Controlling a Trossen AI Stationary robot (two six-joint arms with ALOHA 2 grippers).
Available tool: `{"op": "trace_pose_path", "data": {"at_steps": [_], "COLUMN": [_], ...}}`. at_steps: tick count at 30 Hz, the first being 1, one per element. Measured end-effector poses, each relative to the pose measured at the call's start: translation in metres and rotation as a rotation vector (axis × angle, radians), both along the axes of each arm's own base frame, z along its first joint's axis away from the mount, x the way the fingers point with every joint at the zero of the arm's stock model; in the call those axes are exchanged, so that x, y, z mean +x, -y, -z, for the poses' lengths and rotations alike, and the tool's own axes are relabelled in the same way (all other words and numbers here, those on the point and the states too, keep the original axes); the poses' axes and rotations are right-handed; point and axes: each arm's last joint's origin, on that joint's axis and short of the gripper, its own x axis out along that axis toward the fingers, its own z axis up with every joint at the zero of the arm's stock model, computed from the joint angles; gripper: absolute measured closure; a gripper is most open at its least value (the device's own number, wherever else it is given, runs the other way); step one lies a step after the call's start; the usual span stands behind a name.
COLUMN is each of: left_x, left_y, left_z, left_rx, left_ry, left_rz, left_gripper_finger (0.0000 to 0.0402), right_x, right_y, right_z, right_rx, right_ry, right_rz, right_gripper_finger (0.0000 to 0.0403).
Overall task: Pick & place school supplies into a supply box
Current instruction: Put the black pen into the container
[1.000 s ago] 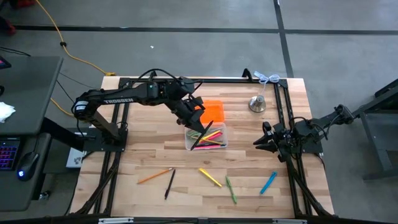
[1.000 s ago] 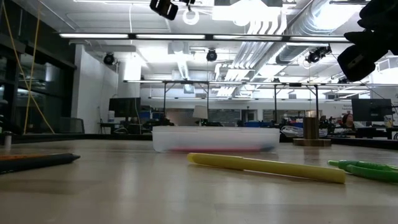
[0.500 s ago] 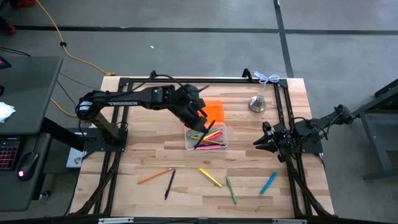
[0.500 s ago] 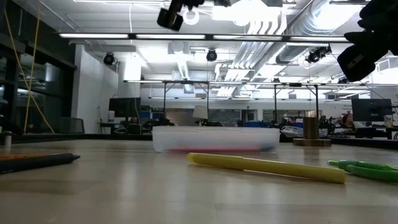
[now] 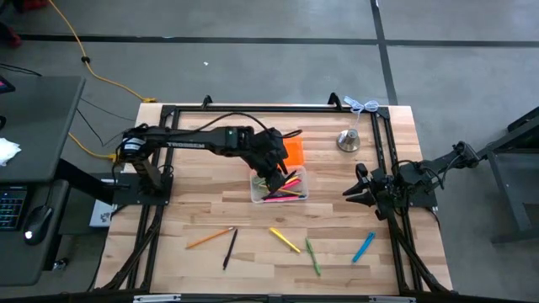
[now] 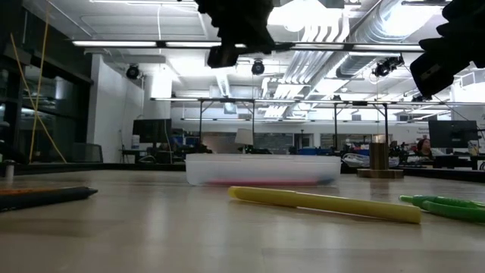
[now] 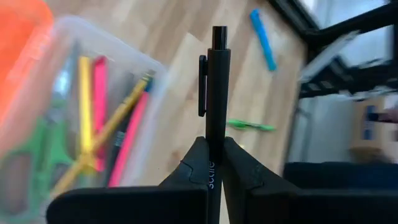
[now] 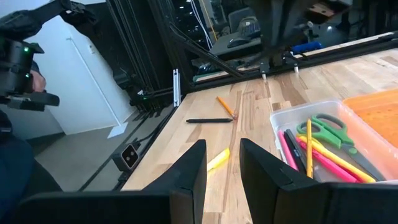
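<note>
**Operator:** From overhead I can't make out the left gripper [image 5: 275, 178] itself — it merges into the dark arm above the supply box [image 5: 279, 187]. In the low view only a dark mass shows above the box.

**Listener:** What does it hold?

**Operator:** In the left wrist view, its fingers [image 7: 193, 168] are pinched on a black pen [image 7: 217, 93], which stands upright between them, over the box's near edge.

**Listener:** Count the loose supplies for me.

**Operator:** Five on the table: an orange pencil [image 5: 210, 238], a second black pen [image 5: 230, 248], a yellow marker [image 5: 284, 240], a green pen [image 5: 312, 257] and a blue marker [image 5: 363, 247]. Inside the box I see green scissors [image 8: 328, 129] plus pink and yellow pens — too overlapped to count.

**Listener:** The other arm?

**Operator:** The right gripper [image 5: 352, 192] waits at the table's right edge, fingers [image 8: 189, 173] parted with nothing between them, well apart from the box. The orange lid [image 5: 291, 151] lies open behind the box.
</note>
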Motion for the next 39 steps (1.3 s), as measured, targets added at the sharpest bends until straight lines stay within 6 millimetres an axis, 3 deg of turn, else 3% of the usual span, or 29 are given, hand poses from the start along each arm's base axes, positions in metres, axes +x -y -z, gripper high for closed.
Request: {"op": "trace_pose_path", "data": {"at_steps": [10, 20, 39], "left_x": [0.011, 0.019, 0.022], "left_y": [-0.006, -0.009, -0.012], "left_z": [0.035, 0.067, 0.066], "left_rx": [0.222, 0.315, 0.436], "left_ry": [-0.115, -0.233, -0.207], "left_rz": [0.032, 0.081, 0.062], "left_gripper_finger": [0.0355, 0.0355, 0.0355], "right_x": [0.0, 0.0, 0.0], "right_y": [0.0, 0.002, 0.003], "right_z": [0.001, 0.001, 0.002], "right_rx": [-0.006, -0.012, -0.016], "right_ry": [-0.008, -0.012, -0.016], "right_rz": [0.006, 0.061, 0.09], "right_gripper_finger": [0.0329, 0.0329, 0.0329]}}
